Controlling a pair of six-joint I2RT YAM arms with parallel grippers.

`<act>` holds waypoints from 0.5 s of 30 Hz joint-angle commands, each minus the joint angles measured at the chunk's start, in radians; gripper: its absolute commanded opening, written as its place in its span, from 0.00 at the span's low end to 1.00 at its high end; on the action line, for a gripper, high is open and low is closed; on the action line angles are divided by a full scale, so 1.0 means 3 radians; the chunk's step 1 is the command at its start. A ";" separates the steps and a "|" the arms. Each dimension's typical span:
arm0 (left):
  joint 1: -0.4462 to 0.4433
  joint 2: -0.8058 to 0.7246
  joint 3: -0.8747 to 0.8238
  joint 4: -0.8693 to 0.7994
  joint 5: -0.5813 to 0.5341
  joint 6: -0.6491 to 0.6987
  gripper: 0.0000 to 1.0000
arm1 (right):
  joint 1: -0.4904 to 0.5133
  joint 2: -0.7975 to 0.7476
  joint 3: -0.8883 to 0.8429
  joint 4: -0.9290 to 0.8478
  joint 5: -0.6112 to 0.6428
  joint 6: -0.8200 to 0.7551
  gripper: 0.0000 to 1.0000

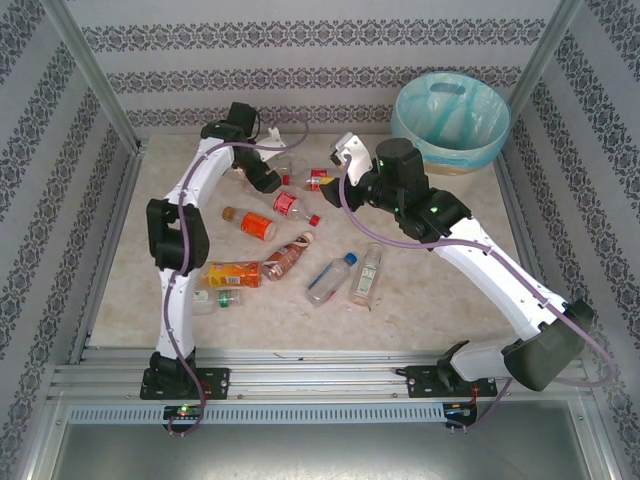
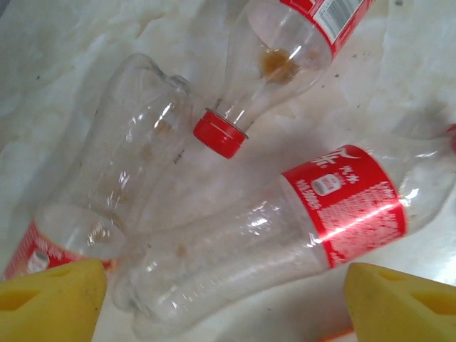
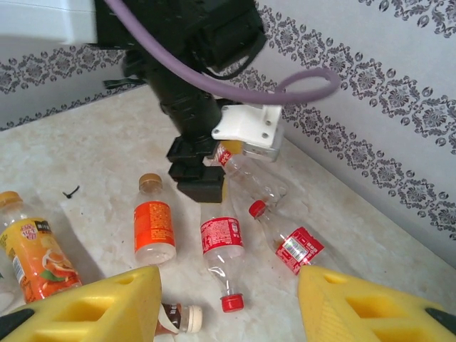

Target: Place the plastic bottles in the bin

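Clear bottles (image 2: 235,249) touching under my left tool (image 2: 224,299), spread, empty; closing may catch two, slick plastic squirting out; right tool (image 3: 228,292) spread, empty.

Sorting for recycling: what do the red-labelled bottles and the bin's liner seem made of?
Red-labelled bottles: clear, glossy thin plastic, probably; the tabletop shows through and highlights streak them. Bin liner: likely thin light blue plastic film, wrinkled and softly draped.

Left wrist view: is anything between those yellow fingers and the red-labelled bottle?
Nothing visible. The left gripper hangs open over the red-labelled bottle, the gap between them bare. A second bottle lies close beside it, a red-capped bottle just beyond.
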 commanded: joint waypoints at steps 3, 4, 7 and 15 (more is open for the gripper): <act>-0.0004 0.0375 0.0307 -0.0697 -0.0059 0.0743 0.85 | 0.0017 -0.0014 -0.0096 -0.0027 -0.0164 -0.0073 0.54; -0.0007 0.0391 0.0294 -0.0693 -0.0055 0.0783 0.85 | 0.0017 -0.0014 -0.0118 -0.0018 -0.0161 -0.0078 0.54; -0.0009 0.0468 0.0311 -0.0647 -0.0111 0.0841 0.86 | 0.0014 0.0006 -0.0121 -0.0023 -0.0138 -0.0095 0.54; -0.0053 0.0628 0.0305 -0.0697 -0.0229 0.0927 0.84 | 0.0017 0.0103 -0.0062 -0.0027 -0.0121 -0.0114 0.54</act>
